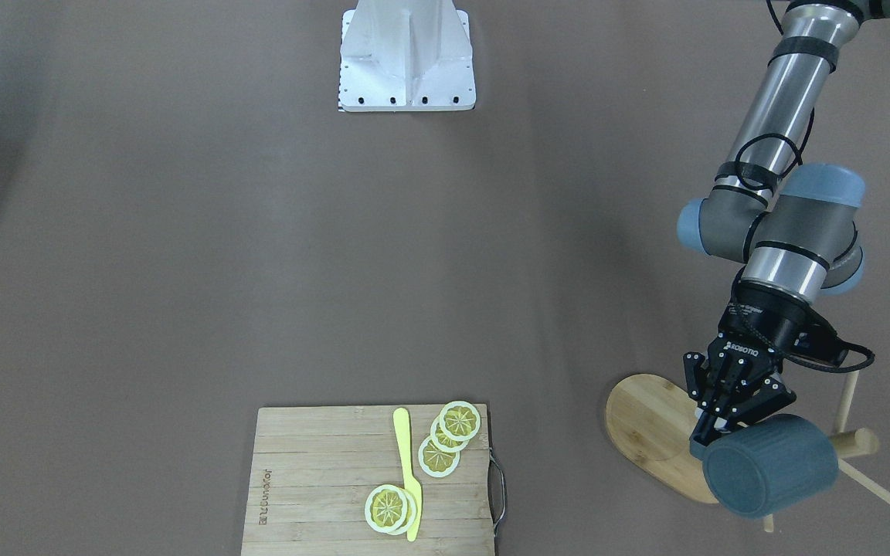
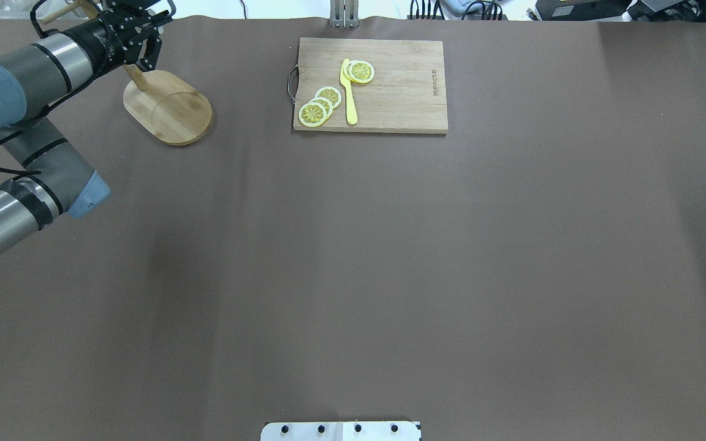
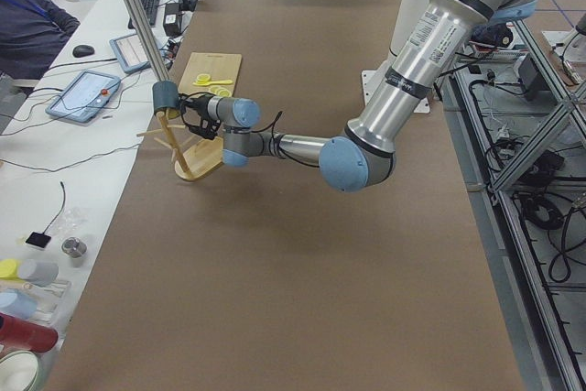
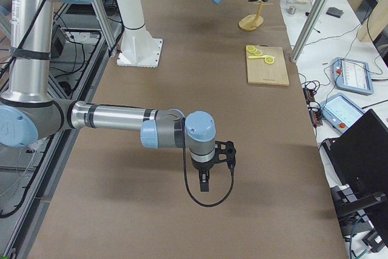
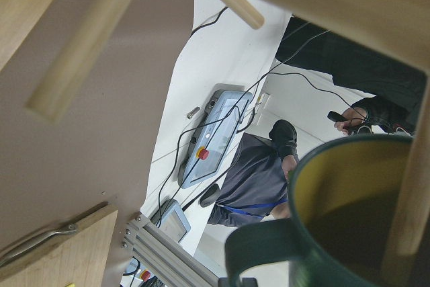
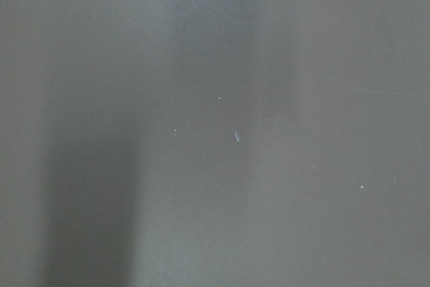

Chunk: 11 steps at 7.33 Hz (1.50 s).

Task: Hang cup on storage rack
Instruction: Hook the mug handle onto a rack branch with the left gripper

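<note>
Even diffuse light, soft shadow bands on table [image 2: 390, 275] — left wrist foreground blurred

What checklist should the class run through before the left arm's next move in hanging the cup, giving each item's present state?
1. Left tool gripping the cup: ok.
2. Cup clear of the table, lying sideways at the storage rack: ok.
3. Rack's base flat on the table: ok.
4. Cup's handle threaded on a peg: cannot tell.
5. Right tool far from the rack: ok.
</note>
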### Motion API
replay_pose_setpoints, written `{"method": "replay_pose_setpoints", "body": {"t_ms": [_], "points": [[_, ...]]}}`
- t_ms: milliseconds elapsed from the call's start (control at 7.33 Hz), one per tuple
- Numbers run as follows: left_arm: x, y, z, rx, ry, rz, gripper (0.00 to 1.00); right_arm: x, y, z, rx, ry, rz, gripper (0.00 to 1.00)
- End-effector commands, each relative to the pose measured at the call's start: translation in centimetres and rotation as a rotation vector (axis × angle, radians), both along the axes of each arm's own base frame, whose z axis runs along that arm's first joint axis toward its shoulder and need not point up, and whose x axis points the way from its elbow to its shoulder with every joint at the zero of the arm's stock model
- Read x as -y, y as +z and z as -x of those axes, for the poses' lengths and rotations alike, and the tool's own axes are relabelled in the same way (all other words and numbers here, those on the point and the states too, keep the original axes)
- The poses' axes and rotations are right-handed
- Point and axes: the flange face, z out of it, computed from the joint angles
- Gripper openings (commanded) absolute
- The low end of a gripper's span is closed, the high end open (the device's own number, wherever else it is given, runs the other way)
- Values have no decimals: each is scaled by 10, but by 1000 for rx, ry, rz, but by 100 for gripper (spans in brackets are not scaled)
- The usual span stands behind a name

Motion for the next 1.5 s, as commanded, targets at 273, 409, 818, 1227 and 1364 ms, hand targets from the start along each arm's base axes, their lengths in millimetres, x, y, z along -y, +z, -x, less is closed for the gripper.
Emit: {"method": "replay_pose_setpoints", "body": {"t_ms": [273,409,818,1227,1364], "points": [[-2,20,-4,10,1,10,0,0,-1,0,0,0,-2,100],[-2,20,-4,10,-1,10,0,0,-1,0,0,0,-2,100],[-6,23,-15,20,-3,12,16,2,-3,0,0,1,-5,100],[-11,24,-22,28,-7,4,99,5,-6,0,-1,1,-12,100],[-12,23,-24,40,-6,-6,99,5,-6,0,-1,1,-12,100]]}}
